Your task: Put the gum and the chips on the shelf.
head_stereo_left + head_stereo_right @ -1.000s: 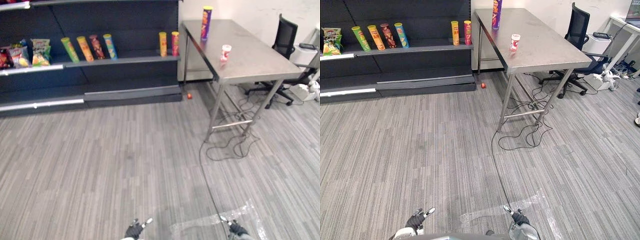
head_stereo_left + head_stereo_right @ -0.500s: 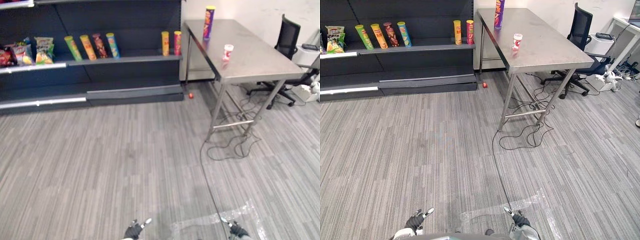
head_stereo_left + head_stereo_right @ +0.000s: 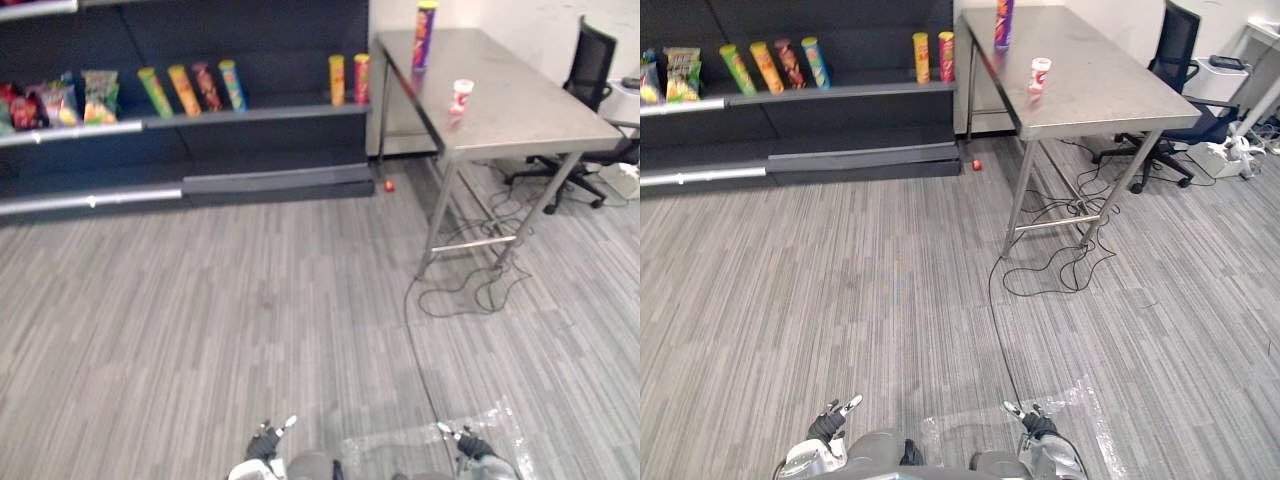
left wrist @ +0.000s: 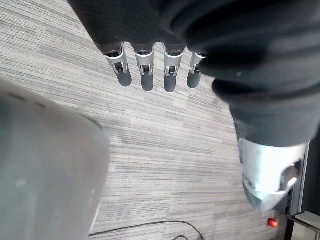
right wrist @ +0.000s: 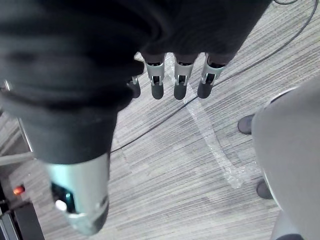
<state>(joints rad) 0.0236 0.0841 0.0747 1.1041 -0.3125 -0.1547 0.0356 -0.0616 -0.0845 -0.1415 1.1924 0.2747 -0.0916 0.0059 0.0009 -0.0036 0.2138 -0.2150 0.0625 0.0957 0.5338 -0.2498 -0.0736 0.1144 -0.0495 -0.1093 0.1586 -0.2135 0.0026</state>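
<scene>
A tall purple chips can and a small gum tub stand apart on the steel desk. Beside it, the dark shelf carries a row of cans.

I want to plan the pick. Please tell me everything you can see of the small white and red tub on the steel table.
The small tub is white with red markings and looks like plastic. It stands upright on the steel table, nearer than the tall purple can and apart from it. Only the table touches it.
</scene>
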